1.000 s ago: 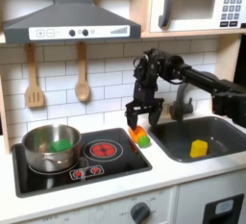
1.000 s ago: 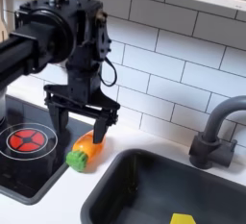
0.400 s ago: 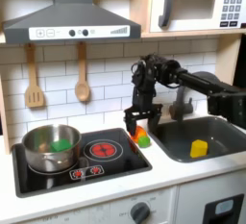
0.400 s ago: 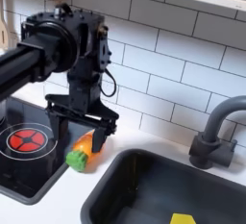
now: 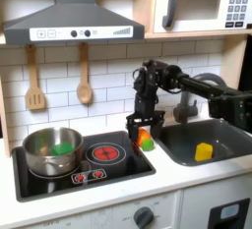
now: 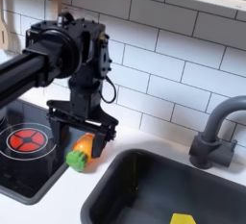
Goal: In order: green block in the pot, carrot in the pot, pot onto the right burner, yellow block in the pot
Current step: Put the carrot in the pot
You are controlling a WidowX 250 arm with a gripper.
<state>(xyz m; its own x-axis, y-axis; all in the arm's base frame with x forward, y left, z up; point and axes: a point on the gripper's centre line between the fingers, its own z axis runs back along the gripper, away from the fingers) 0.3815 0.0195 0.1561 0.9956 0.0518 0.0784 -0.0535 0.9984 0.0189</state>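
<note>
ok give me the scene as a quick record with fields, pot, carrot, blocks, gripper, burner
pot: shiny round steel pot on the burner at the first exterior view's left
green block: small green block inside the pot
carrot: stubby orange toy carrot with green tip, lying on the counter between cooktop and sink
yellow block: small yellow block in the dark sink
gripper: black gripper open, fingers either side of the carrot
right burner: red-ringed burner, bare
</note>
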